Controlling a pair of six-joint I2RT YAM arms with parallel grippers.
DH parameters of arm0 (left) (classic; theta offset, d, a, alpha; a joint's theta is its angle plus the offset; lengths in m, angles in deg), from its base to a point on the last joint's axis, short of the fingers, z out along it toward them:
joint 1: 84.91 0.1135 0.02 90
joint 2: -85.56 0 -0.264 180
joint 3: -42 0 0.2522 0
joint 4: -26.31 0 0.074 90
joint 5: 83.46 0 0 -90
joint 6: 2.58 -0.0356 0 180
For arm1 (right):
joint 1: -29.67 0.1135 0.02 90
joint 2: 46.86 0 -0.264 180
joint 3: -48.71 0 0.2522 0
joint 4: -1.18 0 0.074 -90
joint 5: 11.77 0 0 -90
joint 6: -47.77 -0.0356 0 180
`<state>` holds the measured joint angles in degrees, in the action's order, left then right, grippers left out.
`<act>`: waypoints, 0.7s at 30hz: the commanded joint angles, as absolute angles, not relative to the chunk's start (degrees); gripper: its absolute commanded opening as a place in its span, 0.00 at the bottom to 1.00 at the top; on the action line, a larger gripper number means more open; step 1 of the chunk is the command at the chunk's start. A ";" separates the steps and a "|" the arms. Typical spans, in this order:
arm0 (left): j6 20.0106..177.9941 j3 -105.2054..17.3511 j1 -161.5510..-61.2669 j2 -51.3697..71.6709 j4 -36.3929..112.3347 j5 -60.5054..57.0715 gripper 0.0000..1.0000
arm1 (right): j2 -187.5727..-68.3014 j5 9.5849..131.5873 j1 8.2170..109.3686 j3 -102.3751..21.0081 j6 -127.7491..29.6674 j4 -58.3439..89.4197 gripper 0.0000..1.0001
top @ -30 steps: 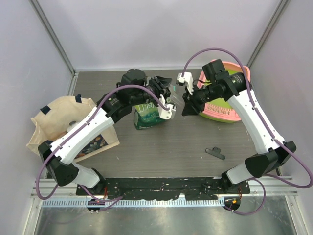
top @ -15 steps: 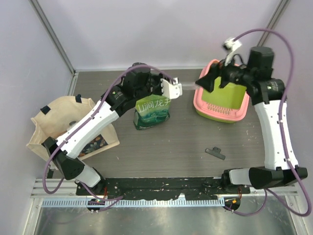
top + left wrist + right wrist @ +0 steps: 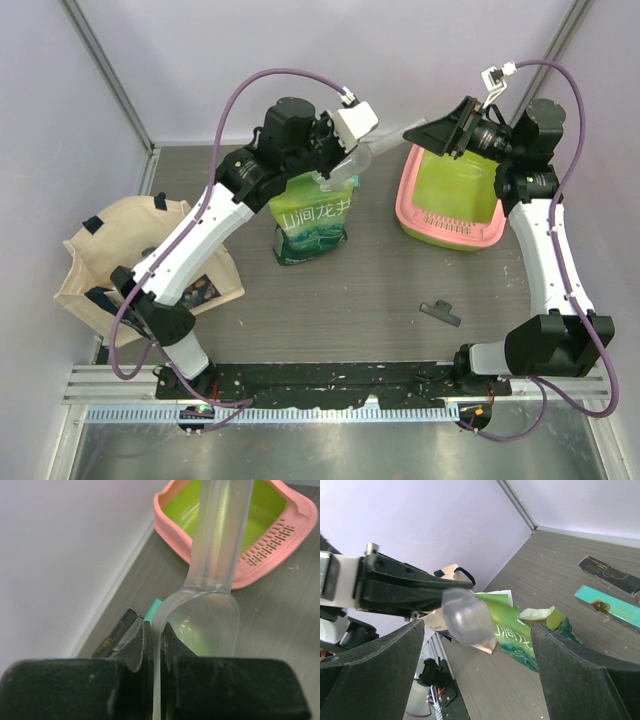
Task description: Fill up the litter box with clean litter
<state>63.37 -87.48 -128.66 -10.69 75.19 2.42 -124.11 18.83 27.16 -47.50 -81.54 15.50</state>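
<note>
My left gripper (image 3: 338,168) is shut on the thin rim of a clear plastic scoop (image 3: 210,622), held in the air above the open green bag (image 3: 312,218). The scoop's handle (image 3: 220,525) points toward the litter box (image 3: 424,232), a pink-rimmed tray whose lime-green basin (image 3: 455,185) shows bare. My right gripper (image 3: 425,133) hovers over the box's far left corner, open and holding nothing, and faces the scoop (image 3: 467,616) and the bag (image 3: 540,637). No clean litter shows in any view.
A beige tote bag (image 3: 125,262) lies at the left. A small black clip (image 3: 440,312) rests on the table in front of the box. A teal strip (image 3: 610,607) lies behind the green bag. Walls close the back and both sides.
The left gripper closed on the scoop and lifted it up and back from the bag. The right gripper let go, opened wide and drew back to the right, above the litter box.
</note>
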 commanded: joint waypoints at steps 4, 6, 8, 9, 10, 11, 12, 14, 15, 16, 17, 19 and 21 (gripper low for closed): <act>73.18 -90.23 -128.15 -11.83 75.76 -4.35 0.00 | -122.53 17.05 27.38 -47.32 -90.21 0.88 0.89; 73.80 -90.85 -128.06 -12.53 75.67 -4.44 0.00 | -122.62 16.88 27.90 -47.05 -90.22 1.23 0.87; 74.06 -91.64 -128.15 -12.97 75.67 -4.88 0.00 | -122.97 16.27 28.35 -47.05 -89.52 3.06 0.82; 74.15 -91.99 -128.15 -13.14 75.58 -4.97 0.00 | -122.97 16.18 28.87 -47.23 -88.99 4.21 0.80; 74.85 -92.34 -128.06 -13.32 75.50 -4.97 0.00 | -123.14 16.00 29.14 -47.40 -88.11 5.09 0.79; 75.03 -92.52 -128.06 -13.41 75.49 -4.97 0.00 | -123.23 15.83 29.23 -47.05 -88.02 6.06 0.78; 75.38 -93.04 -128.06 -13.76 75.58 -5.06 0.00 | -123.23 15.74 29.49 -46.79 -88.02 6.15 0.76; 75.65 -93.31 -128.06 -14.02 75.41 -5.32 0.00 | -122.80 16.00 29.67 -46.09 -87.84 6.07 0.75; 75.73 -93.57 -128.06 -14.20 75.41 -5.41 0.00 | -122.71 16.00 29.67 -45.91 -87.67 6.07 0.74; 75.73 -93.66 -127.98 -14.29 75.49 -5.58 0.00 | -122.71 16.09 29.67 -45.82 -87.49 6.07 0.73; 75.82 -93.75 -128.06 -14.46 75.49 -5.67 0.00 | -122.71 16.18 29.67 -45.91 -87.40 6.07 0.72; 75.91 -93.93 -128.06 -14.64 75.58 -6.02 0.00 | -122.88 16.09 31.42 -46.08 -87.40 6.07 0.69; 75.47 -94.01 -128.06 -14.81 75.67 -6.29 0.00 | -123.14 16.18 31.51 -46.17 -86.96 6.24 0.66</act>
<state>74.65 -91.13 -128.31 -14.73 77.29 -4.50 -124.31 16.82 30.49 -45.73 -88.16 7.30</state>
